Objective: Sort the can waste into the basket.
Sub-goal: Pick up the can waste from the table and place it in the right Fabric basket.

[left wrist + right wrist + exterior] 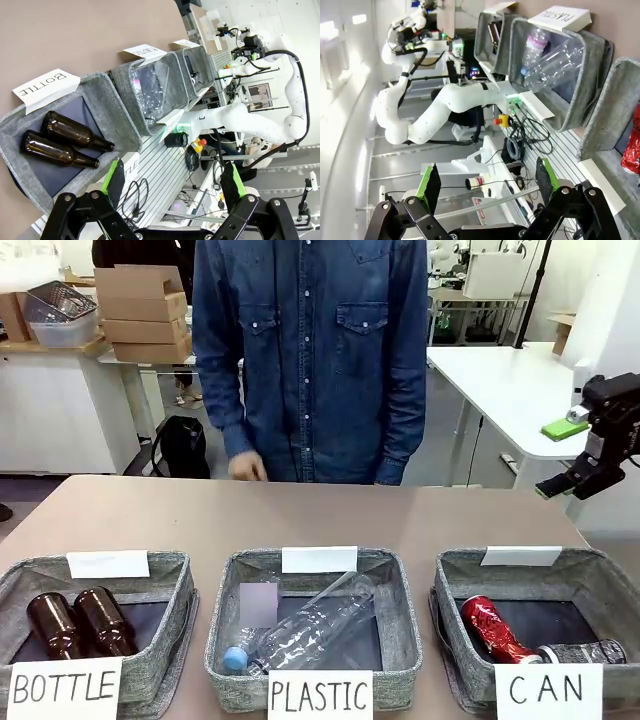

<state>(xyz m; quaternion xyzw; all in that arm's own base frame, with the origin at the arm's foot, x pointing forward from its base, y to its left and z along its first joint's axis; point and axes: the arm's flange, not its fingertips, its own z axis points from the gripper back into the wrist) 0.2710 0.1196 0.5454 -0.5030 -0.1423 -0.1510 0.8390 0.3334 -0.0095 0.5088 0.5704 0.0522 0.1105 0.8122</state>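
Both cans, the red can (495, 628) and the dark can (587, 651), lay in the CAN basket (455, 590) while the right tool (580, 478) and left tool (172, 182) hung spread and empty, so holding clear seemed wisest.

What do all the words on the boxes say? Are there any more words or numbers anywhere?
"BOTTLE" on the paper sign of the left basket.
"PLASTIC" on the paper sign of the middle basket.
"CAN" on the paper sign of the right basket.
The white tags on the far rims say "BOTTLE" on the left basket and "PLASTIC" on the middle basket.
Any print on the red can or the dark can is too small to read.
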